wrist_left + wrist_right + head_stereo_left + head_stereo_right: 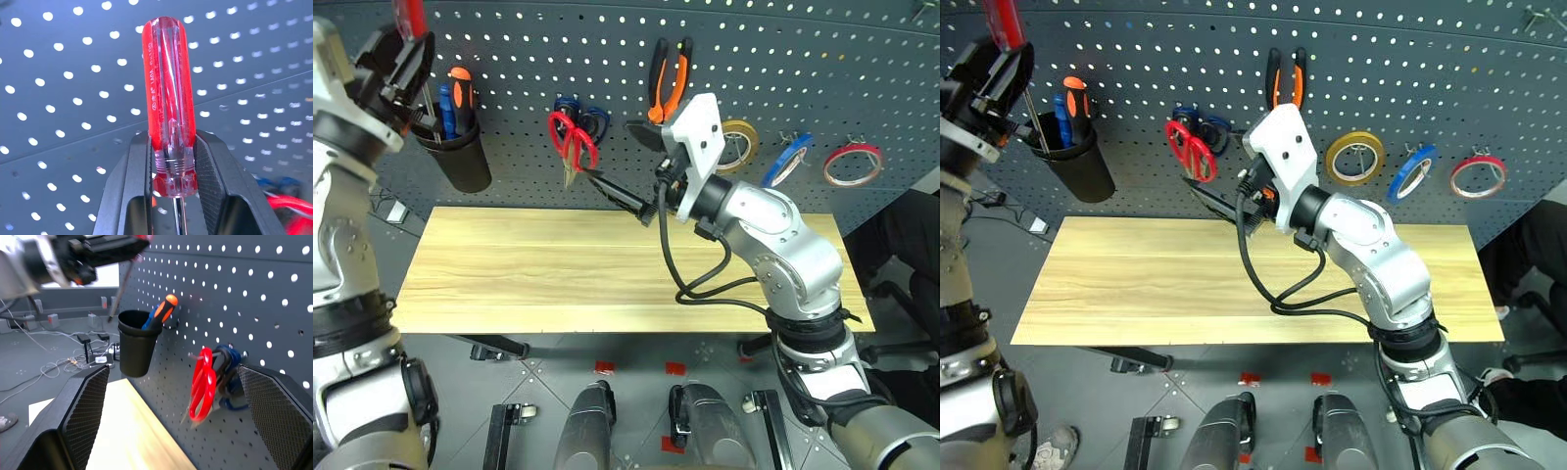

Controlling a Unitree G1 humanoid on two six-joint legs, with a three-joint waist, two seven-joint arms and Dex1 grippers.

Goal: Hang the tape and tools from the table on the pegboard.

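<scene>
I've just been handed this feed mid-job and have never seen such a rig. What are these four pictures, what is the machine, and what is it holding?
It is a humanoid robot with two arms, each ending in a two-fingered black gripper. The two wide pictures come from cameras in its head, looking down over the wooden table at the pegboard. The other two come from cameras on each wrist, looking along that arm's fingers.

The left gripper is shut on the red-handled screwdriver, raised near the black cup that holds other screwdrivers. The right gripper is open and holds nothing, facing the red scissors.

Already hanging: the red scissors, the pliers and the blue tape, beside yellow and red rings. I see nothing lying on the table top.
</scene>
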